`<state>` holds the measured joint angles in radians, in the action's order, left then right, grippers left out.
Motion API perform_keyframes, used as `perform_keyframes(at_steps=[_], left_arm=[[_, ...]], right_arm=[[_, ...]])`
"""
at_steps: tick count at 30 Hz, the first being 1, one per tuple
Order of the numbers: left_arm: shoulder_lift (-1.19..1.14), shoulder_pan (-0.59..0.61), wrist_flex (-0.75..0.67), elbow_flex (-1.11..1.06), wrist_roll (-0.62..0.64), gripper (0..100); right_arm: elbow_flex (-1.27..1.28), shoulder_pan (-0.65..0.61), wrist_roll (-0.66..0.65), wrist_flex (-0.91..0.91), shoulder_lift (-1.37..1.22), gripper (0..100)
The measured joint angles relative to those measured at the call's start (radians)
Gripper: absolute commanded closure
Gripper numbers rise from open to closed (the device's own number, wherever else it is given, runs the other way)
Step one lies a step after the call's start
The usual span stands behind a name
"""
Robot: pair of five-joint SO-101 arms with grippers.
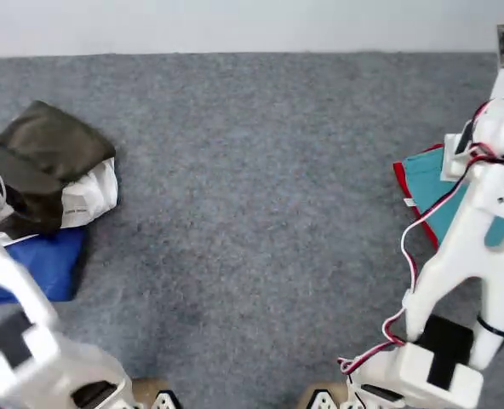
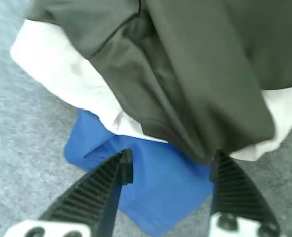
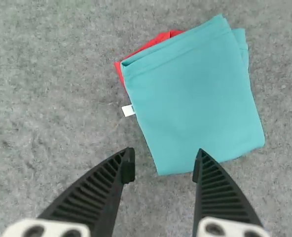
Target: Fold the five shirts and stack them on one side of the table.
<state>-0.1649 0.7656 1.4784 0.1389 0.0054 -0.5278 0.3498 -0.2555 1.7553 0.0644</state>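
Observation:
A loose pile lies at the table's left edge: a dark olive shirt point(image 1: 43, 158) on top, a white shirt point(image 1: 88, 194) under it, a blue shirt point(image 1: 39, 264) at the bottom. In the left wrist view my left gripper point(image 2: 173, 170) hangs open just above the blue shirt point(image 2: 156, 195), by the olive shirt's point(image 2: 200, 74) hem and the white shirt point(image 2: 62, 74). At the right edge a folded teal shirt point(image 1: 435, 200) rests on a folded red shirt point(image 1: 398, 177). My right gripper point(image 3: 163, 165) stands open over the teal shirt's point(image 3: 195, 98) near edge; the red shirt point(image 3: 146, 47) peeks out beneath.
Grey carpet-like cloth point(image 1: 260, 187) covers the table, with a wide free stretch between the two piles. A pale wall point(image 1: 235, 25) runs along the far edge. The arms' white bases sit at the near edge, left point(image 1: 56, 366) and right point(image 1: 422, 366).

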Motion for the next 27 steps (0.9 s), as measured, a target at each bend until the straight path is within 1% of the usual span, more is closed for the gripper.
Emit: perform_keyframes(at_steps=[5,7,9,11,13,17,23,27], left_arm=[[-0.344,0.000,0.133,0.321,0.003,74],[-0.457,-0.009,0.206,0.448,0.003,74],[-0.557,-0.023,0.239,0.557,0.003,75],[-0.632,-0.035,0.250,0.637,0.003,78],[-0.680,-0.051,0.253,0.689,0.003,83],[-0.703,-0.101,0.256,0.750,0.003,99],[-0.683,-0.187,0.256,0.761,0.008,99],[-0.555,-0.247,0.256,0.720,0.006,99]], right_arm=[[0.098,0.000,0.000,0.000,0.061,80.0],[0.138,0.000,0.000,0.000,0.086,80.0],[0.176,0.000,0.000,0.000,0.110,80.0],[0.204,0.000,0.000,0.000,0.135,80.0],[0.227,0.000,0.000,0.000,0.158,80.0],[0.281,-0.006,0.000,0.000,0.199,80.0],[0.396,-0.109,0.000,0.000,0.259,80.0],[0.473,-0.153,0.000,-0.003,0.302,80.0]])
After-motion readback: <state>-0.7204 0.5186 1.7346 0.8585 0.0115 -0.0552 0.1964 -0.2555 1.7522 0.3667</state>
